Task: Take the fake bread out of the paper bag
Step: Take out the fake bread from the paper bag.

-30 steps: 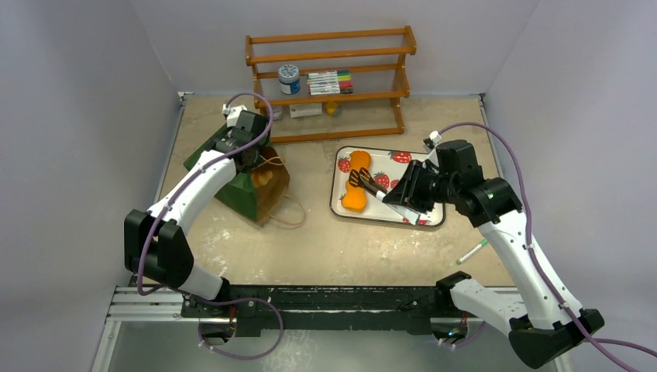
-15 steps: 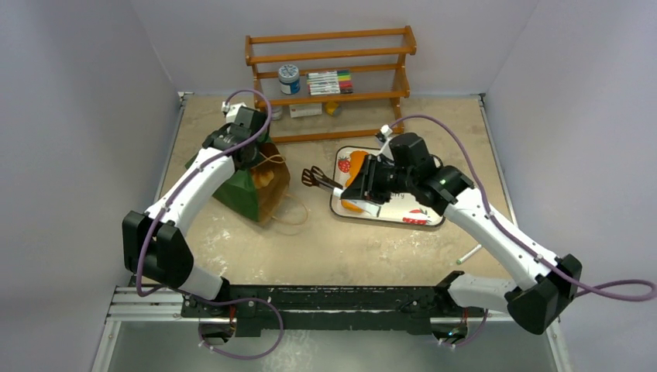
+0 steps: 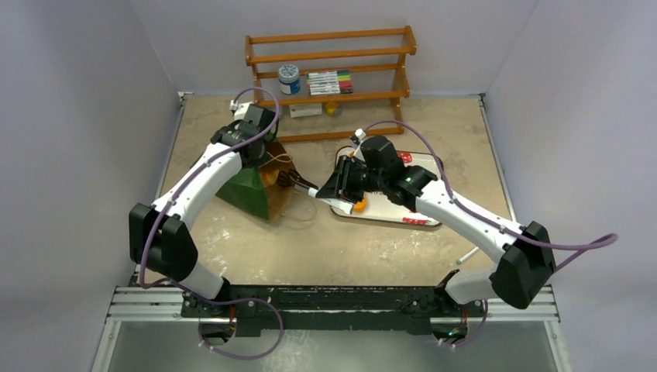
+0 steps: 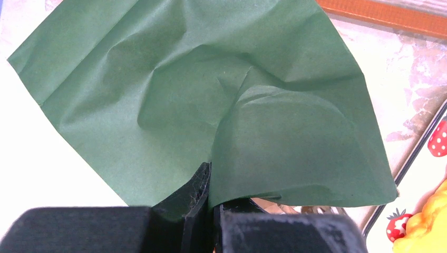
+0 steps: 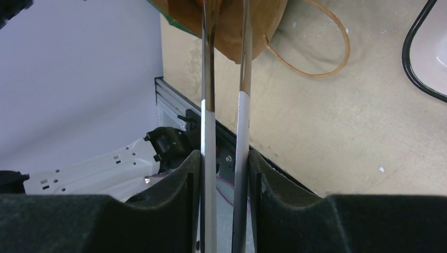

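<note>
- The left fingers point(image 4: 207, 213) are pressed shut on the edge of the green paper bag point(image 4: 184, 95), pinching a fold of paper and lifting it so the bag stands tented on the bench point(image 3: 349, 248)
- The right fingers point(image 5: 224, 176) are clamped around a pair of tongs point(image 5: 243, 116), which reach across from the tray side with their tips at the bag's brown mouth
- The wrist view shows the two tong arms standing a little apart and running up into the opening, where the tips are lost to sight, so I cannot tell whether they have anything between them
- At least two orange pieces of bread point(image 3: 359, 205) lie on the strawberry tray point(image 3: 387, 209), just under the right arm; the left wrist view catches a yellow-orange end point(image 4: 429, 232) near the tray rim
- Whatever bread is left sits inside the bag, and from here I cannot make it out clearly
- I take this as the reaching-in step: the bag is held open and the tongs are going in for another piece
- Next, the tongs need to go deeper and close around a piece, then draw back out through the mouth without snagging the paper or the string handles
- The left side should hold the bag firmly, or it will likely slide along with the tongs
</note>
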`<state>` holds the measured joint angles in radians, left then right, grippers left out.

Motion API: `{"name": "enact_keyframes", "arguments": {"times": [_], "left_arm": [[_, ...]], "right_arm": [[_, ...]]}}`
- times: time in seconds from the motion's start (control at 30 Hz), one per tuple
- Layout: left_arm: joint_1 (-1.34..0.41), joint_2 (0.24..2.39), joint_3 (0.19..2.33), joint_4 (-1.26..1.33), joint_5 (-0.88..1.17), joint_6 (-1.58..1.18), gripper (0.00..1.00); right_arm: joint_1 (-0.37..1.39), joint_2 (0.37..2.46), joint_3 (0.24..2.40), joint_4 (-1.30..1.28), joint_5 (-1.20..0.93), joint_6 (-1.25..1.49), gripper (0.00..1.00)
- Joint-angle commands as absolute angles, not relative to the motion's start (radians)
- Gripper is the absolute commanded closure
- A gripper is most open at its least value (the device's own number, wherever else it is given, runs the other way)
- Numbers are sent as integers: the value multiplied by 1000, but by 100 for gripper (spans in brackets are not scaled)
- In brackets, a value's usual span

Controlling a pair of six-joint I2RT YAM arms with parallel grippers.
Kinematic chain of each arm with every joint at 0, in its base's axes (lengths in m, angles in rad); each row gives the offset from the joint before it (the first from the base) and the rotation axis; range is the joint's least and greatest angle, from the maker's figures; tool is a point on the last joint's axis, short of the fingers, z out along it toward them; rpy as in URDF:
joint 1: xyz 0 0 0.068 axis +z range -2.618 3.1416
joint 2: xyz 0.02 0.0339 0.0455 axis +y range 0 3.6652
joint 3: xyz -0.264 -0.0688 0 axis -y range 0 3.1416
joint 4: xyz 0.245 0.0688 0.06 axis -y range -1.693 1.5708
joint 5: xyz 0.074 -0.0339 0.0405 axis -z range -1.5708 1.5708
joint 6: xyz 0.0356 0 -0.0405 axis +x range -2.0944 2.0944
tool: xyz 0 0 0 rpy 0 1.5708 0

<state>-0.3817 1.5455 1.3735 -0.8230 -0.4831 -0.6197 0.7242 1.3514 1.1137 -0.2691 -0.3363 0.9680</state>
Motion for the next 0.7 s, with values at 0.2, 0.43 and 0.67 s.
{"name": "enact_keyframes", "arguments": {"times": [0.2,0.43,0.67], "left_arm": [[-413,1548,1445,-826,-506,-656,100],[-426,1552,1447,-828,-509,-655,100],[-445,1564,1453,-827,-512,-657,100]], "right_arm": [[732,1432,1085,-74,-362,1028,62],[732,1486,1052,-19,-374,1050,59],[732,1552,1070,7,-383,1074,57]]}}
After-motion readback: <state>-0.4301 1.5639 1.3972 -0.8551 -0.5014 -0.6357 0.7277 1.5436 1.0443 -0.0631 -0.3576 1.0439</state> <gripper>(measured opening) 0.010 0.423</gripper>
